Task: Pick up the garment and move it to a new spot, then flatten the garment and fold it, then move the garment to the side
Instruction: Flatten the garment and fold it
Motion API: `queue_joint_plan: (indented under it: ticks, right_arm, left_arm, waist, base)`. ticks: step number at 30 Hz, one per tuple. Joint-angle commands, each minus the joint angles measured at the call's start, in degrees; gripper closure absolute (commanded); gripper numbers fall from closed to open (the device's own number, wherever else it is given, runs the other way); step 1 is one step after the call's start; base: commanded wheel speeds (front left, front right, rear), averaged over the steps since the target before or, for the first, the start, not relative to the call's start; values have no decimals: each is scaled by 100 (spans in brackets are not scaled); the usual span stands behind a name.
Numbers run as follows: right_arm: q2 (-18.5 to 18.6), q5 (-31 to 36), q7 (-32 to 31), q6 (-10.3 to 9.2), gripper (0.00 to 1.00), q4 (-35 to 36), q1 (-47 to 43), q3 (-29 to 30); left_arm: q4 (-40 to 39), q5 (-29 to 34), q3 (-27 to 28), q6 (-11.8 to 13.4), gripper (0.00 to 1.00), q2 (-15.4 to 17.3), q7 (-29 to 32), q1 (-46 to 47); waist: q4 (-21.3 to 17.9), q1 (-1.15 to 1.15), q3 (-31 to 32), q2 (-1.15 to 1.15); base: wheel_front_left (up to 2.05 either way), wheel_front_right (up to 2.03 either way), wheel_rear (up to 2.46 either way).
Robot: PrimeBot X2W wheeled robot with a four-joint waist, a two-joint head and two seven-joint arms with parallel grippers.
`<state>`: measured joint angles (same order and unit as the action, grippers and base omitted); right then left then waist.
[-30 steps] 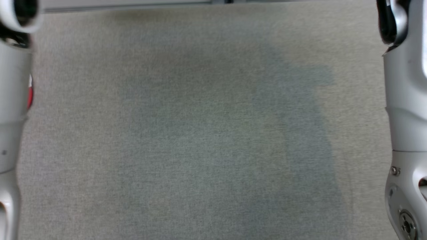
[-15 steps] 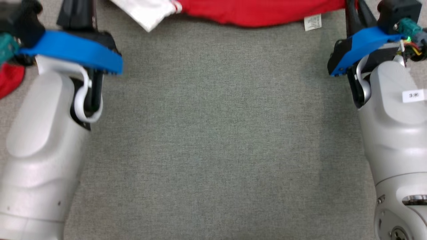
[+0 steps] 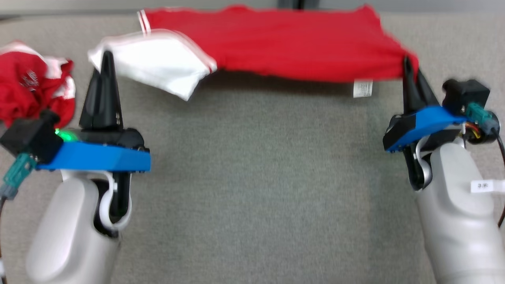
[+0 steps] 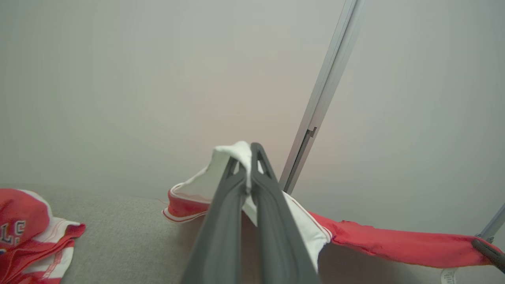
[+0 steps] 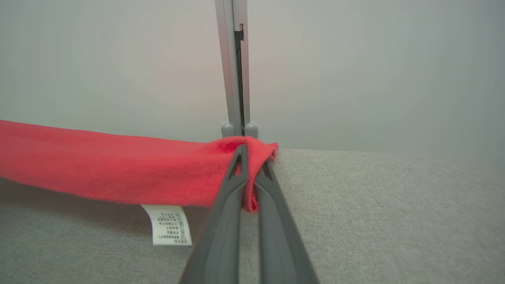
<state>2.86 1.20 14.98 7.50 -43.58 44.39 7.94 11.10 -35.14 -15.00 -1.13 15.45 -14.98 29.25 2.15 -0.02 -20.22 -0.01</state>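
At the far side of the flat grey cloth table top (image 3: 252, 185), a soft red garment (image 3: 284, 43) with a white sleeve (image 3: 158, 59) is pulled out wide between the robot's two grippers. It runs like a long red band from one side to the other.

The left gripper (image 3: 106, 57) has its two long dark fingers pressed tight together. They pinch the white sleeve near its tip. In the left wrist view, the white cloth pokes out on both sides of the left gripper (image 4: 245, 149).

The right gripper (image 3: 407, 65) is pressed tight too. It pinches the red corner at the other end of the garment. In the right wrist view, a bit of red cloth is squeezed in the right gripper (image 5: 250, 152) and folds over its tips.

The near edge of the garment is up off the table, with a dark shadow under it. A small white tag with tiny print (image 5: 167, 225) hangs down from that edge, near the right gripper.

A second piece of clothing, red and white and all crumpled (image 3: 35, 86), lies on the table to the left, just beside the left arm. Behind the table there is a pale plain wall (image 4: 118, 79) and a thin silver metal post (image 5: 236, 67).
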Motion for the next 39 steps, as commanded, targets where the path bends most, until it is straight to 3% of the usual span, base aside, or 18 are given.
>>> queue_joint_plan:
  ticks: [1,11,22,27,39]
  right_arm:
    - [9,-108,29,-1,100,179,-367,-45]
    - [17,-612,-29,-1,100,1821,-2731,-129]
    - [14,-1451,-981,-1,100,3674,-4870,75]
    - [12,-1352,-1250,0,100,3679,-4980,-1]
    - [14,-1176,-1761,0,100,3196,-4389,-128]
  left_arm:
    - [-200,-4,66,39,100,-12,-27,-306]
    - [-1654,-163,-156,553,100,55,379,-2436]
    - [-2549,-307,-364,979,100,286,992,-3916]
    - [-2377,-377,-459,946,100,257,1058,-3995]
    - [-1561,-351,-471,684,100,189,987,-3088]
  waist:
    - [-73,2,266,1]
    - [6,2,1241,1]
    - [137,2,1441,1]
    - [154,2,1336,1]
    - [163,2,1099,1]
  base:
    - [0,0,0]
    - [0,0,0]
    - [0,0,0]
    - [0,0,0]
    - [0,0,0]
